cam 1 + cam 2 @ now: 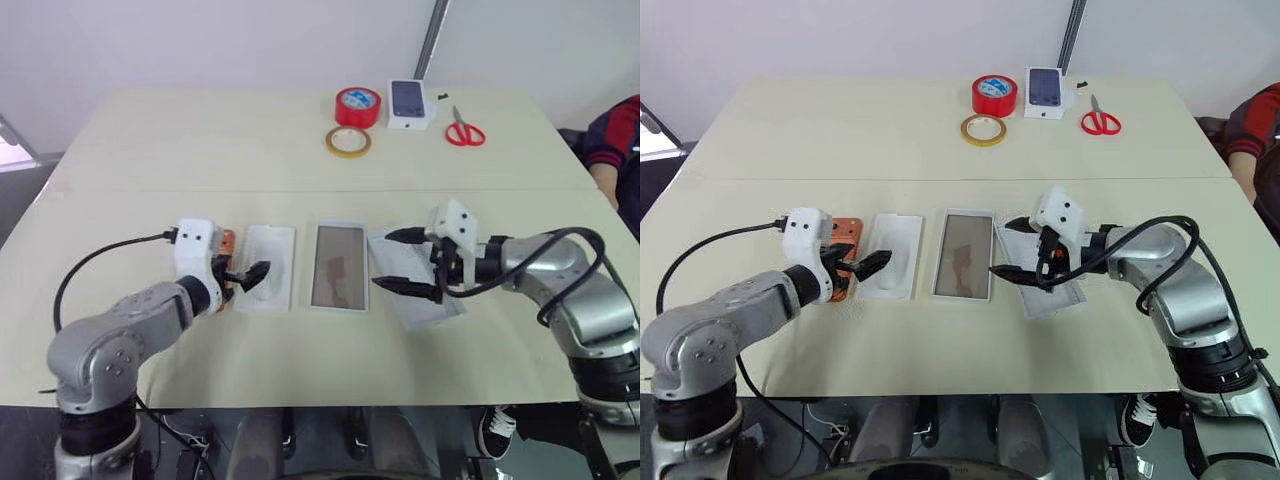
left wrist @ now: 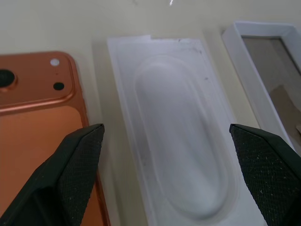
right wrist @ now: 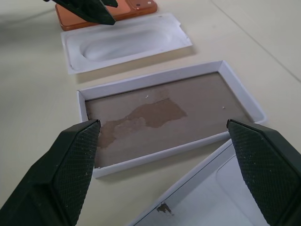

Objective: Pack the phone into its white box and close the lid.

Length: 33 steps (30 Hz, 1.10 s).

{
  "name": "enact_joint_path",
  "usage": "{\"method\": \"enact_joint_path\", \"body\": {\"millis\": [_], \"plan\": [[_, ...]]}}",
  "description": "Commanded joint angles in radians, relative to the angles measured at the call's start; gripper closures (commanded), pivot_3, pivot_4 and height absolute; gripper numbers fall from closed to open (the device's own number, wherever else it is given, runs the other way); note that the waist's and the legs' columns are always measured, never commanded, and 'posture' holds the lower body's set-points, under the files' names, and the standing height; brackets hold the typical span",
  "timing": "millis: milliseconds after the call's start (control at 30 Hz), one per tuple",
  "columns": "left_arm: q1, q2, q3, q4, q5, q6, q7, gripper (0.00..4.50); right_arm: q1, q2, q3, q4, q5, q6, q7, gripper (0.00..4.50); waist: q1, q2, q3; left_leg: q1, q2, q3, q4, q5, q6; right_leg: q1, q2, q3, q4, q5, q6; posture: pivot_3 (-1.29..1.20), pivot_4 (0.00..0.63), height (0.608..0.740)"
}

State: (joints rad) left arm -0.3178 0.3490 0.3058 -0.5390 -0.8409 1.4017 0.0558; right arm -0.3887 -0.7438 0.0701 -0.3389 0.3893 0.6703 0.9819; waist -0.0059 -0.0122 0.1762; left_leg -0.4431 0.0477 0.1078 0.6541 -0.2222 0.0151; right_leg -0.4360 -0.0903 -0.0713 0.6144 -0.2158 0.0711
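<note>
The orange phone (image 2: 37, 117) lies camera side up at the left of a row on the table, partly covered by my left hand in the eye views. To its right lie a thin white insert (image 1: 268, 265) with an oval recess, then the white box (image 1: 338, 267) with its brownish panel showing. The lid (image 1: 422, 310) lies at an angle at the right end, inner face up. My left gripper (image 1: 245, 277) is open low over the insert's left edge, beside the phone. My right gripper (image 1: 383, 260) is open between the lid and the box, pointing at the box and holding nothing.
At the table's far side stand a red tape roll (image 1: 358, 105), a flat yellow tape ring (image 1: 347, 141), a small white box with a dark phone picture (image 1: 410, 102) and red scissors (image 1: 464, 130). A person's sleeve (image 1: 615, 140) shows at the right edge.
</note>
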Motion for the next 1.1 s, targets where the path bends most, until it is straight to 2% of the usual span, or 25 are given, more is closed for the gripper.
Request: {"method": "enact_joint_path", "body": {"millis": [33,133,433,533,767,1033,1100], "plan": [[-0.076,-0.033,0.054,0.036,-0.006,0.131,0.024,0.02,-0.007,0.020,0.009,-0.030,-0.001,-0.020,-0.024,0.00,0.000,0.000,0.000,0.000,0.000,0.000,0.000,0.000,0.000,0.000,0.001,0.000,0.000,0.000,0.000,0.00,0.150,0.740],[-0.119,-0.036,0.058,0.076,0.016,0.208,0.026,0.02,-0.013,0.029,0.017,-0.040,0.007,-0.019,-0.029,0.00,-0.001,0.000,0.000,0.000,-0.001,-0.001,0.000,0.000,0.000,0.000,0.002,0.000,0.000,0.000,0.000,0.00,0.150,0.740],[-0.163,-0.009,0.002,0.213,-0.054,0.213,0.057,0.02,-0.004,-0.026,0.057,-0.116,0.016,-0.044,0.055,0.00,0.005,0.000,0.000,0.001,0.000,-0.002,0.001,0.000,-0.001,0.002,0.002,0.000,0.001,0.000,0.000,0.00,0.150,0.740],[-0.171,-0.013,0.001,0.241,-0.064,0.213,0.074,0.89,-0.014,-0.055,0.109,-0.150,-0.022,-0.021,0.058,0.00,0.014,0.000,-0.001,0.001,0.000,-0.002,0.001,0.000,-0.001,0.002,0.002,0.000,0.001,0.000,0.000,0.00,0.150,0.740],[-0.177,-0.020,0.025,0.258,-0.083,0.213,0.098,4.45,-0.112,-0.054,0.278,-0.193,-0.078,0.134,0.026,0.00,0.019,0.000,-0.001,0.001,0.000,-0.002,0.003,0.000,-0.001,0.002,-0.001,0.000,0.001,0.000,0.000,0.00,0.150,0.740],[-0.212,-0.058,0.170,0.279,-0.160,0.213,0.153,4.48,-0.212,0.012,0.456,-0.159,-0.169,0.262,-0.051,0.00,0.018,-0.001,-0.001,0.000,-0.001,-0.002,0.004,0.000,-0.001,0.001,-0.005,-0.002,0.001,0.000,-0.001,0.00,0.150,0.740],[-0.224,-0.058,0.216,0.290,-0.182,0.213,0.173,4.50,-0.228,0.021,0.502,-0.131,-0.214,0.266,-0.072,0.54,0.018,-0.001,-0.001,-0.001,-0.001,-0.002,0.004,0.000,-0.001,0.001,-0.005,-0.003,0.001,0.000,-0.001,0.00,0.150,0.740]]}}
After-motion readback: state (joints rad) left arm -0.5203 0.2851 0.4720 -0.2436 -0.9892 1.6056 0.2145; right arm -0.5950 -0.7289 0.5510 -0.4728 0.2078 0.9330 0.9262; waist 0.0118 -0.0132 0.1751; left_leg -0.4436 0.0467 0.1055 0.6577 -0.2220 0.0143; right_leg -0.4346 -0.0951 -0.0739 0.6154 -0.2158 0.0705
